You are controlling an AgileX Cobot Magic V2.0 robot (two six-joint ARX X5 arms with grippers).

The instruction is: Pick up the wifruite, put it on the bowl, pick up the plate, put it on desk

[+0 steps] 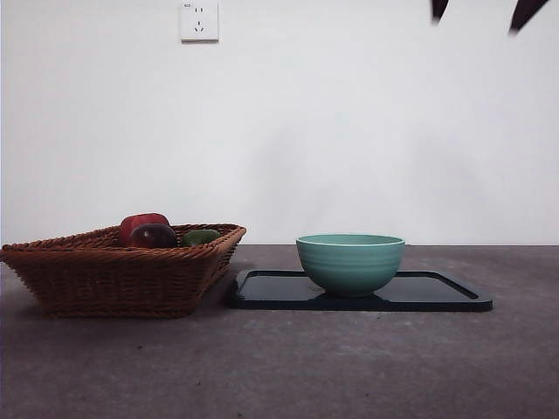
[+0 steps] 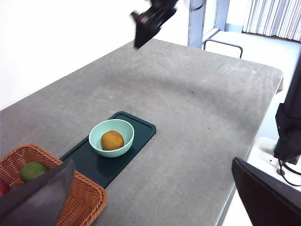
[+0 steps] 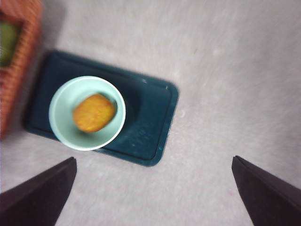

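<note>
while the wifruite [image 2: 112, 140] sits inside the bowl [image 1: 350, 262], the bowl stands on the dark tray [image 1: 437, 293] near its middle, tray flat on the desk [image 1: 349, 367]. wicker basket [image 1: 113, 275] just beside the tray w/ a red apple [image 1: 140, 223], a dark purple fruit [image 1: 154, 236] and a green fruit [image 1: 201, 236] in it. right gripper [image 3: 153, 193] hangs high above bowl & tray, jaws spread wide, nothing between them — in front view only black tips at the top right corner. left gripper [image 2: 155, 197] is off to the side above the basket end, jaws also wide apart, empty. wall socket [image 1: 199, 20] on the white wall behind.
</note>
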